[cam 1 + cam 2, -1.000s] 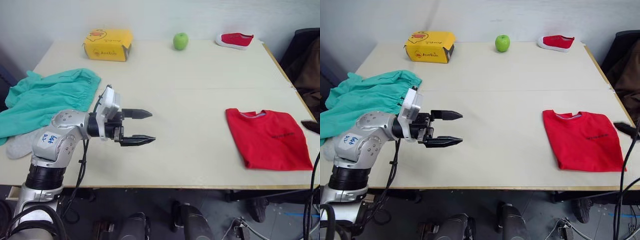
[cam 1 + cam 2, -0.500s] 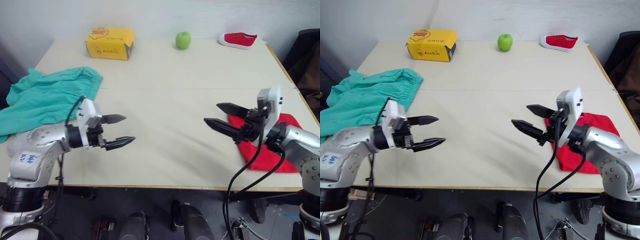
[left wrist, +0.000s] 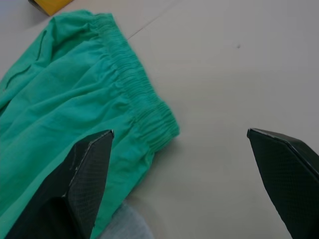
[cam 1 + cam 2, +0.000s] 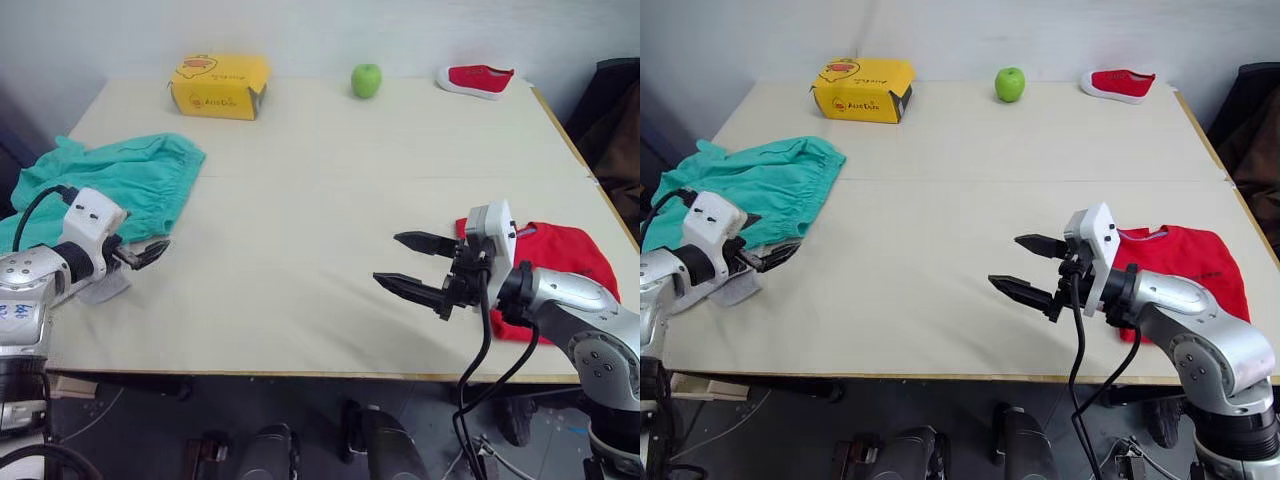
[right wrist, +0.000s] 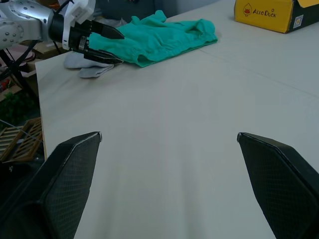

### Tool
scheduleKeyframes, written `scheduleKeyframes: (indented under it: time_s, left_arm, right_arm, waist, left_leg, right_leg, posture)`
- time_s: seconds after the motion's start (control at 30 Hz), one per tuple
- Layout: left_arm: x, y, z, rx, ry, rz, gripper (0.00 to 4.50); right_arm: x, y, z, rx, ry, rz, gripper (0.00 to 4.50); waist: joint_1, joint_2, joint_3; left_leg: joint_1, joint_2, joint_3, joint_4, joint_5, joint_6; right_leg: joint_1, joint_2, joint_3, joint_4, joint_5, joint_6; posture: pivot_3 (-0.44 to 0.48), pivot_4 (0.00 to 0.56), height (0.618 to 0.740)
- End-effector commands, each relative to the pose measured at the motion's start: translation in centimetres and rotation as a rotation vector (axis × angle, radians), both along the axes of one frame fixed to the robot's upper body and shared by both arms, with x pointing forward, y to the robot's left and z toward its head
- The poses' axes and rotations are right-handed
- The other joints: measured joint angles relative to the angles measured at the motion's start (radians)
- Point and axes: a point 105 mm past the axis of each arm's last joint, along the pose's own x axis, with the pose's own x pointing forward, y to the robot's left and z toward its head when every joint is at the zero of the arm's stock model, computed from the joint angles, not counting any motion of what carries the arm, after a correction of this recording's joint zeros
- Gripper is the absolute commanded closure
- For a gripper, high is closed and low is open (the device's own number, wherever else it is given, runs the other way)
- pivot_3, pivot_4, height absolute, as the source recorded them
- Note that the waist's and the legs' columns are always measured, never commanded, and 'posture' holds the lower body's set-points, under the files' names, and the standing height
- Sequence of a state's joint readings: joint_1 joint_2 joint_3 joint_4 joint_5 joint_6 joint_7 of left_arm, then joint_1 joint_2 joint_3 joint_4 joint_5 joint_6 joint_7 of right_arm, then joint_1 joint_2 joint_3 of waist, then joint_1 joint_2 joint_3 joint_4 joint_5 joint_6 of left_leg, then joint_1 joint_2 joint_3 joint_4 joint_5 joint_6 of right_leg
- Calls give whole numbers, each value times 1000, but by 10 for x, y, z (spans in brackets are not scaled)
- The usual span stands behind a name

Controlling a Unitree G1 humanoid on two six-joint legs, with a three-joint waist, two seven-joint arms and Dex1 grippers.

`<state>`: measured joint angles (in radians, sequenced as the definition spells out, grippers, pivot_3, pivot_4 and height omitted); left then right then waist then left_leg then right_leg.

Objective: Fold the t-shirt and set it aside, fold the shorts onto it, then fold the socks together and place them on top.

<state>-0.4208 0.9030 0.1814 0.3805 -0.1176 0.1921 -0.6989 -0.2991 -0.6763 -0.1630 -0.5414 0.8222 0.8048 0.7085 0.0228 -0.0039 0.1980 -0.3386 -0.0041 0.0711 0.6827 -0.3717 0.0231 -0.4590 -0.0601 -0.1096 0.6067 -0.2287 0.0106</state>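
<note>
Nearest, the right gripper (image 4: 1027, 270) hovers with fingers spread wide, empty, the folded t-shirt (image 4: 1195, 268) at its 3 o'clock. The left gripper (image 3: 182, 179) (wide open, holding nothing) hangs over the shorts (image 4: 110, 190) and grey socks (image 4: 104, 290) on the surface (image 4: 330, 170).

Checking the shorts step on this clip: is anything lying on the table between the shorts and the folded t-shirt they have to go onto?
Only the right gripper, open above the table just short of the t-shirt. Otherwise the table between it and the shorts is bare.
</note>
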Motion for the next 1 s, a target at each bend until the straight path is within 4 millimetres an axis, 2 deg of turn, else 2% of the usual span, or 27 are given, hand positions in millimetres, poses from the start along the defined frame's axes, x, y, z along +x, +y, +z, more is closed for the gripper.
scheduleKeyframes:
  time_s: [0.03,0.17,0.27,0.37,0.57,0.7,0.77,0.83,0.93,1.0]
  left_arm:
    - [17,9,5,72,-38,-5,0]
    - [34,12,-5,175,3,-16,0]
    - [39,12,-9,222,13,-34,0]
    - [43,9,-7,232,-2,-49,579]
    - [49,7,-7,211,30,-39,2452]
    - [60,-2,7,131,-16,-12,3697]
    - [68,-13,18,104,-47,-33,4334]
    - [77,-32,30,92,-76,-88,4423]
    - [90,-88,56,96,-133,-280,4423]
    - [90,-126,69,117,-159,-433,4423]
  right_arm:
    - [-1,1,9,26,-41,3,60]
    - [-1,-3,6,19,-42,-33,60]
    - [0,-6,4,23,-37,-59,60]
    - [-1,-6,1,15,-38,-74,0]
    - [-4,-6,-1,11,-50,-88,0]
    - [-3,-7,0,9,-58,-98,0]
    - [-3,-7,0,9,-60,-99,0]
    - [-3,-7,-1,5,-61,-98,0]
    - [-3,-6,-3,-6,-64,-96,0]
    - [-4,-7,-3,-10,-65,-99,0]
  waist:
    - [2,-3,0]
    - [5,-6,-2]
    - [3,-7,-2]
    - [1,-7,-2]
    - [1,-8,-2]
    - [1,-9,-1]
    - [3,-11,-1]
    - [4,-13,-2]
    - [13,-15,-2]
    - [15,-15,-2]
  left_leg:
    - [-2,0,0,0,0,0]
    - [-4,-1,0,1,1,0]
    - [-5,-1,2,1,1,1]
    - [-4,-1,3,1,1,2]
    - [-1,-1,4,1,1,2]
    - [-1,-1,4,1,2,1]
    - [-1,-1,4,1,2,1]
    - [-1,-1,4,1,2,1]
    - [-4,-2,4,3,2,2]
    - [-6,-2,4,6,1,3]
  right_leg:
    - [-1,0,0,1,0,0]
    - [-3,-1,-3,1,0,0]
    - [-3,-1,-2,0,1,1]
    - [-3,-1,-1,0,1,1]
    - [-2,-1,0,4,1,1]
    - [-2,-1,1,5,1,1]
    - [-3,-1,1,5,1,1]
    - [-3,-1,0,5,1,1]
    - [-3,-1,-1,4,1,2]
    - [-3,-1,-1,3,2,3]
  posture:
    - [0,150,740]
    - [0,150,740]
    - [0,150,740]
    - [0,150,740]
    - [0,150,740]
    - [0,150,740]
    - [0,150,740]
    - [0,150,740]
    - [0,150,740]
    - [0,150,740]
